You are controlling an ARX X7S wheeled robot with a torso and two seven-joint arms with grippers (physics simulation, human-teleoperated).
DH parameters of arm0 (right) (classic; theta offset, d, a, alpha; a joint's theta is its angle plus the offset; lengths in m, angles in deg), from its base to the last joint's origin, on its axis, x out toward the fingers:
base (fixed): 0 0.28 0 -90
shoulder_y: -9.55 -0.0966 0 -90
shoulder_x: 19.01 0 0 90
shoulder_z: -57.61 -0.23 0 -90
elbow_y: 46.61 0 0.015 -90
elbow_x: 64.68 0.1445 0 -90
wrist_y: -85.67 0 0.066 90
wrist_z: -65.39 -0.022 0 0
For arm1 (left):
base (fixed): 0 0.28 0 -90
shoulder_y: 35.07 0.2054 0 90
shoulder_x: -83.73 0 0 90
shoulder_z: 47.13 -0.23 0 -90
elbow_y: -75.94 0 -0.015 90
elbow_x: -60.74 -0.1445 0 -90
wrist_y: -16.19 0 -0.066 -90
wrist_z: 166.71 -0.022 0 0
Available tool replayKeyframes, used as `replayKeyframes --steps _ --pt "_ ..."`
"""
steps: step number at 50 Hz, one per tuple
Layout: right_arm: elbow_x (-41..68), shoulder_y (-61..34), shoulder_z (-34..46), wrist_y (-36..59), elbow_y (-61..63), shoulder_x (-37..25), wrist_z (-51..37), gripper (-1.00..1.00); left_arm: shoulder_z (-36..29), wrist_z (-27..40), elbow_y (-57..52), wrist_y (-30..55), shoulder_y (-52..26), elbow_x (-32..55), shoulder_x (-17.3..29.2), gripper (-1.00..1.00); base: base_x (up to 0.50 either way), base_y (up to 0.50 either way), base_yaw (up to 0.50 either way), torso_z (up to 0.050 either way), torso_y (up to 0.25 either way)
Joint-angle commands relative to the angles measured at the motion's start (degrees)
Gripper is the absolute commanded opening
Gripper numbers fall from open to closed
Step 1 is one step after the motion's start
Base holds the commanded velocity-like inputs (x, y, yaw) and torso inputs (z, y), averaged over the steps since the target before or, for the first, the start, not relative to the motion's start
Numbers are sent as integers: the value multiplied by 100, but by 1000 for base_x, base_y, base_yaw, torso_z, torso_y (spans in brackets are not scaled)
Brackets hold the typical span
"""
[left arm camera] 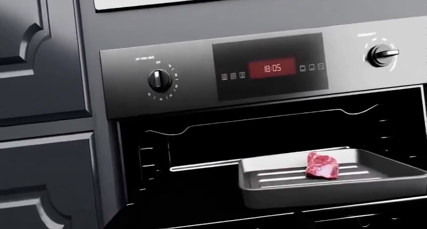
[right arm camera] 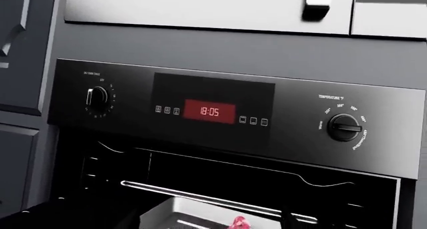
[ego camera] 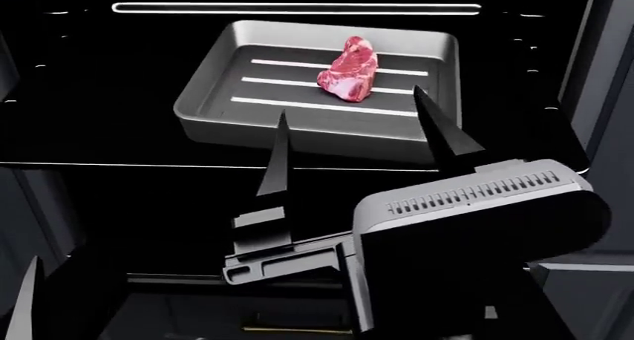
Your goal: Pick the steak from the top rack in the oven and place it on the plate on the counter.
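Head view: right claw (ego camera: 349, 125) spread short of steak (ego camera: 349, 69); left claw's state cannot be told.

Oven (left arm camera: 280, 154) cavity open at front; clear space above tray (ego camera: 228, 80) up to the heating bar (ego camera: 297, 7). Tray walls ring the steak (ego camera: 349, 69) on all sides, so access is from above. Right gripper (ego camera: 352, 136), jaws spread, sits near of the tray's front wall.

Head looks down into oven (ego camera: 89, 95); both wrists face front panel, perhaps farther back.
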Motion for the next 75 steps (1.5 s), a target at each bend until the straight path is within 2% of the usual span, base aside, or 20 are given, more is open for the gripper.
replayKeyframes --steps 1,5,8,11,14,17,20,22,24,25,27,30,46,51,62,75 --pt "233 -569 -291 795 -234 153 -78 100 -95 106 -116 -353 293 -365 115 100 0 0 0 20 0" --pt "322 -999 -503 1020 -713 219 -5 100 -56 160 -148 -666 572 -538 209 100 0 0 0 0 0" --pt "423 -1309 -609 1251 -841 281 31 100 -216 431 -187 -917 645 -603 469 100 0 0 0 0 0" --pt "473 -1669 -652 1442 -1062 313 44 100 -771 1283 -192 -1392 593 -665 1208 100 0 0 0 0 0" --pt "518 -1971 -695 1625 -1284 378 35 100 -1577 2131 -192 -1700 130 -617 1939 100 0 0 0 0 0" --pt "553 -2304 -726 1822 -1452 440 3 100 -2341 2680 -191 -1858 -408 -619 2370 100 0 0 0 0 0" --pt "692 -2665 -783 2338 -1718 535 36 100 -2841 2974 -189 -1913 -793 -617 2559 100 0 0 0 0 0" --pt "782 -2834 -905 2614 -1792 614 36 100 -2980 3057 -184 -1910 -925 -582 2602 100 0 0 0 0 0" --pt "1639 -3030 -941 2738 -2115 432 -558 100 -3032 3091 -176 -1920 -993 -544 2622 100 0 0 0 0 0" --pt "2271 -3206 -766 2739 -2364 192 -1135 100 -3068 3087 -173 -1905 -1031 -541 2605 100 0 0 0 0 0" --pt "2845 -3329 -823 2732 -2483 120 -1633 100 -3135 3094 -174 -1907 -1086 -552 2599 100 0 0 0 0 0" --pt "3166 -3380 -911 2685 -2646 132 -1858 100 -3298 3163 -186 -1917 -1220 -568 2648 100 0 0 0 0 0" --pt "3391 -3347 -771 2415 -2633 -9 -1985 100 -3969 3576 -185 -2058 -1869 -477 2948 100 481 2 0 0 0" --pt "3466 -3334 -751 2371 -2609 -26 -2017 100 -4198 3703 -175 -2151 -1982 -540 3030 100 56 0 0 0 5" --pt "3659 -3343 -709 2345 -2589 -63 -2118 100 -4306 3707 -138 -2171 -2035 -570 3003 100 12 0 0 0 0" --pt "3868 -3380 -646 2359 -2639 -115 -2276 100 -4368 3687 -93 -2180 -2098 -569 2975 100 294 -11 0 0 1"
